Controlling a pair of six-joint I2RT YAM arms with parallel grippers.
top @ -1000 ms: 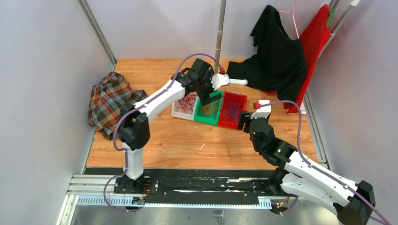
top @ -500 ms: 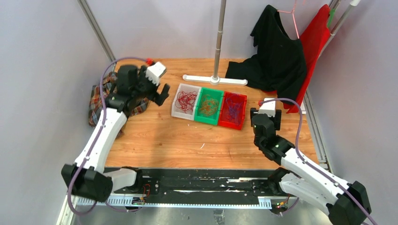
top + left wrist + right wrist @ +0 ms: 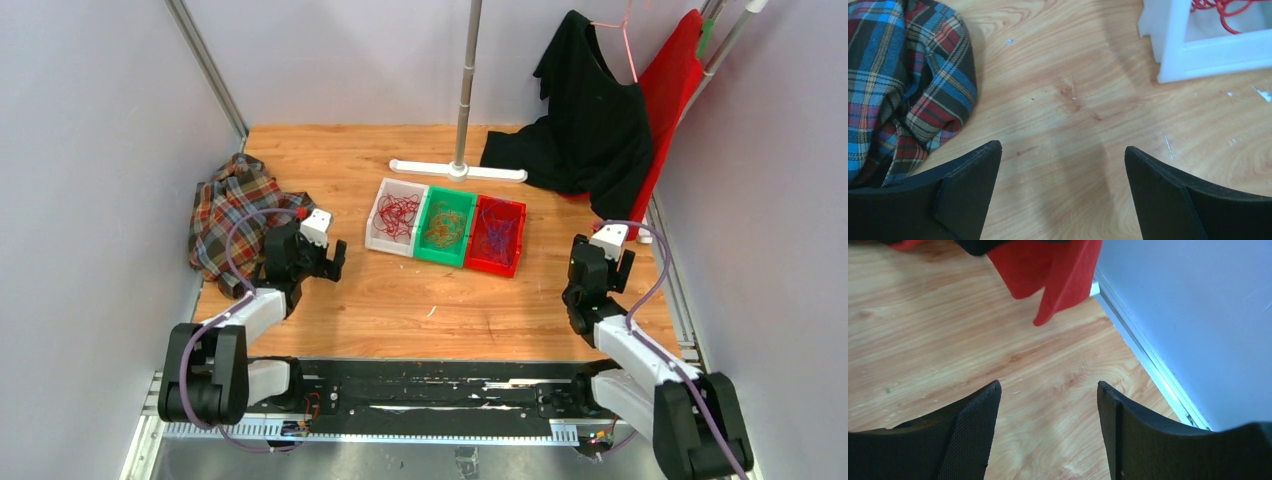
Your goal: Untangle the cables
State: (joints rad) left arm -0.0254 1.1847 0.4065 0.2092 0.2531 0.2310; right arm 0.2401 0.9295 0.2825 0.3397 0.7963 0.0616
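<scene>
The cables lie sorted in three bins mid-table: red wires [image 3: 398, 212] in a white bin [image 3: 378, 240], orange wires [image 3: 445, 227] in a green bin [image 3: 432, 254], purple wires [image 3: 496, 232] in a red bin [image 3: 494, 267]. My left gripper [image 3: 335, 262] is open and empty, low over bare wood left of the bins. In the left wrist view [image 3: 1063, 150] the white bin's corner [image 3: 1175, 55] and red wires [image 3: 1220, 6] show at the top right. My right gripper [image 3: 600, 264] is open and empty at the right; the right wrist view [image 3: 1049, 385] shows only wood between its jaws.
A plaid cloth [image 3: 232, 215] lies at the left, close to my left gripper, and also shows in the left wrist view [image 3: 893, 85]. A pole stand [image 3: 458, 168] is behind the bins. Black [image 3: 590, 110] and red garments [image 3: 668, 90] hang back right. The wall [image 3: 1198, 315] is beside my right gripper.
My left arm has swung from over the bins out to the left and folded back low near the plaid cloth. My right arm has drawn back to the right, away from the red bin.
</scene>
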